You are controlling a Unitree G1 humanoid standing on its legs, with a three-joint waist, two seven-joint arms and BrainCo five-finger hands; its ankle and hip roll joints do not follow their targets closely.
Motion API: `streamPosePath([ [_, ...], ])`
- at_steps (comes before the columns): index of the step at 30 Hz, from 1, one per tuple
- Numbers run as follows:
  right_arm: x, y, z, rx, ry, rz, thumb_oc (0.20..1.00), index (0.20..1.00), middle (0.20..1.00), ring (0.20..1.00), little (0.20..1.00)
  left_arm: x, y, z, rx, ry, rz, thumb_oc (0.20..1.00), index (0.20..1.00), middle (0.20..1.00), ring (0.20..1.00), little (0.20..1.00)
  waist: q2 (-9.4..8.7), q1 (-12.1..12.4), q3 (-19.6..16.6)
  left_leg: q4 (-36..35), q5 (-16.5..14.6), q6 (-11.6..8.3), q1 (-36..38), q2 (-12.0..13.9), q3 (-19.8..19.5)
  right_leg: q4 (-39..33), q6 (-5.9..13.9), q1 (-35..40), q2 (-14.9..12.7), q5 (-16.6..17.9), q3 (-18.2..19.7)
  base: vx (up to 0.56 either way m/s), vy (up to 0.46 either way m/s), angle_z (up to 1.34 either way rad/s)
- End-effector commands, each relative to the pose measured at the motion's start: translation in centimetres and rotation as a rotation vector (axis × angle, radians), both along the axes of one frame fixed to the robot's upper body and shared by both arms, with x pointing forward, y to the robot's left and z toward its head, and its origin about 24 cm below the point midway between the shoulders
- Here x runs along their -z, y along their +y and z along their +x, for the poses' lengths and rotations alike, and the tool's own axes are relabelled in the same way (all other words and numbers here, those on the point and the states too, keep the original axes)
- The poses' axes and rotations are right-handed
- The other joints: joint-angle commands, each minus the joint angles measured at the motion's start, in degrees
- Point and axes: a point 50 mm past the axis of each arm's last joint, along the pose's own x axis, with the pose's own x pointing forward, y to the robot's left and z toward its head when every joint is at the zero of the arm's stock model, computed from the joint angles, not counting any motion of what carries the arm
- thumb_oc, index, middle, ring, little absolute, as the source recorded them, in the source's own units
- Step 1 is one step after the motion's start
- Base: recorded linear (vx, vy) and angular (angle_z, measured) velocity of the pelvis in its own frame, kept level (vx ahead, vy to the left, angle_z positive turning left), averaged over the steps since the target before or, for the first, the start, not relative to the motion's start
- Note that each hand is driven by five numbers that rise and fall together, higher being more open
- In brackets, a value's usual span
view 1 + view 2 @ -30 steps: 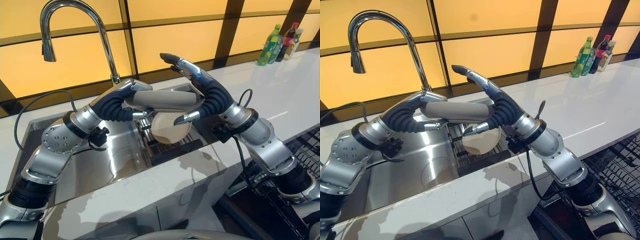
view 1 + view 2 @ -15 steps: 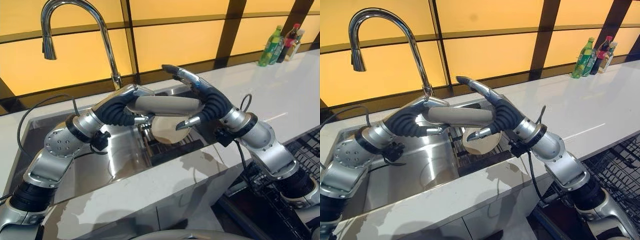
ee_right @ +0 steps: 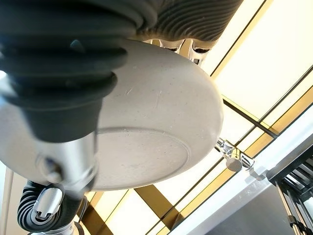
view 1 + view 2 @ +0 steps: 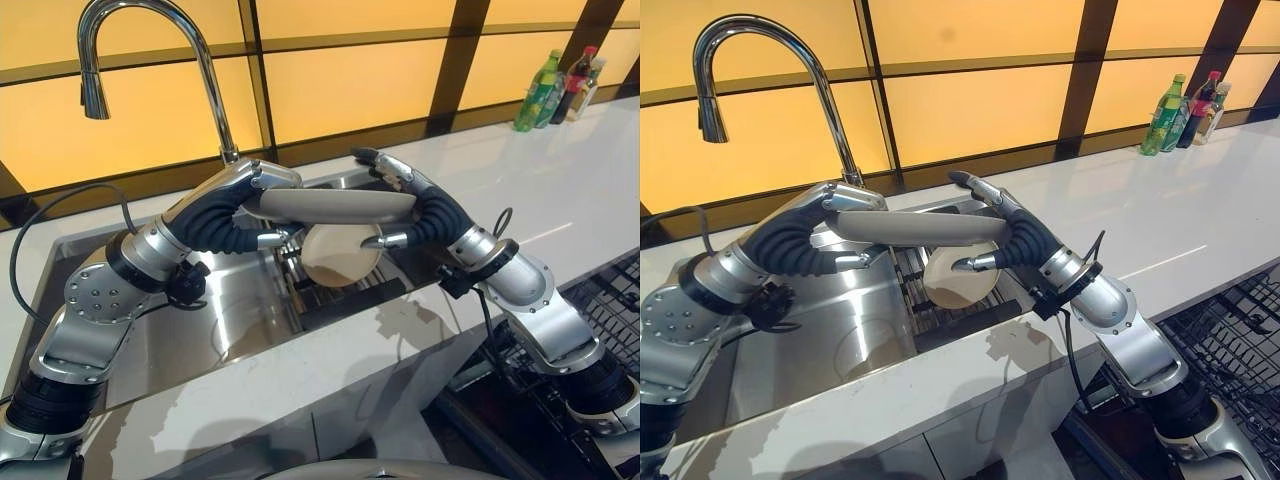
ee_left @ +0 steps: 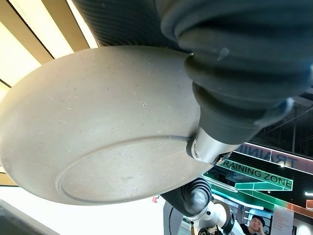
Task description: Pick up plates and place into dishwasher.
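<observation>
A grey plate [image 4: 335, 207] hangs level above the sink [image 4: 232, 325], held by my left hand alone. My left hand [image 4: 256, 186] is shut on its left rim, fingers over the top and thumb underneath. At the right rim my right hand [image 4: 424, 206] is still open around the plate, fingers above the top and thumb [image 4: 384, 240] below. Both wrist views look up at the plate's underside [image 5: 98, 122] [image 3: 161, 112], with only the left thumb pressed against it. A second, beige plate [image 4: 336, 264] stands on edge in the sink's rack, directly below the held one.
A tall curved faucet [image 4: 150, 30] rises behind the sink at the left. The white counter [image 4: 560, 190] runs to the right, with several bottles [image 4: 560, 85] at its far end. The black wire dishwasher rack [image 4: 610, 300] sits low at the right edge.
My right hand's fingers, raised above the plate a second ago, have come down closer to its top. The right wrist has dropped lower, and the plate sits slightly further right.
</observation>
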Motion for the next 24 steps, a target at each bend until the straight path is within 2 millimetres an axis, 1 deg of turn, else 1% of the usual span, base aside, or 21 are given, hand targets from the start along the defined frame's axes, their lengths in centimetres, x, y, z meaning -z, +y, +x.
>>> streamPosePath([
  [1, -1.2, 0.5, -1.0, -0.070, -0.047, -0.004, 0.200, 0.200, 0.200, 0.200, 0.200, -2.1, 0.3, -0.4, 0.028, -0.107, -0.104, 0.200, 0.200, 0.200, 0.200, 0.200, -0.53, 0.2, -2.8, 0.2, -4.0, 1.08, 0.1, -1.8, -1.7, 0.5, 2.77, 0.5, -1.9, -1.8, -2.4, 0.00, 0.000, 0.00],
  [11, -1.2, 0.9, -1.2, -0.084, -0.048, 0.050, 0.200, 0.200, 0.200, 0.200, 0.200, -1.9, -0.1, -0.4, 0.049, -0.089, -0.119, 0.200, 0.200, 0.200, 0.200, 0.200, -0.60, -0.1, -2.8, 0.2, -4.1, 1.28, 0.2, -1.9, -1.4, 0.5, 2.76, 0.3, -1.8, -1.7, -1.8, 0.00, 0.000, 0.00],
  [17, -1.5, 0.9, -1.0, -0.067, -0.062, 0.138, 0.200, 0.200, 0.200, 0.200, 0.200, -1.6, -0.4, -0.1, 0.048, -0.091, -0.117, 0.200, 0.200, 0.200, 0.200, 0.200, -0.56, -0.4, -2.6, 0.2, -4.3, 1.42, 0.3, -1.9, -0.8, 0.5, 2.81, 0.3, -1.8, -1.7, -1.4, 0.00, 0.000, 0.00],
  [20, -1.5, 1.0, -1.2, -0.077, -0.062, 0.146, 0.200, 0.200, 0.200, 0.200, 0.200, -1.7, -0.3, 0.0, 0.042, -0.081, -0.139, 0.200, 0.200, 0.200, 0.200, 0.200, -0.54, -0.5, -2.8, 0.2, -4.3, 1.46, 0.3, -1.8, -0.5, 0.5, 2.83, 0.1, -1.8, -1.7, -1.4, 0.00, 0.000, 0.00],
  [24, -1.7, 0.9, -1.2, -0.076, -0.073, 0.213, 0.200, 0.200, 0.200, 0.200, 0.200, -1.2, 0.0, 0.7, 0.005, -0.015, -0.219, 0.200, 0.200, 0.200, 0.200, 0.200, -0.58, -0.7, -2.6, 0.2, -4.3, 1.40, 0.4, -1.6, 0.0, 0.5, 2.74, 0.2, -1.7, -1.7, -1.4, -0.01, -0.006, 0.00],
])
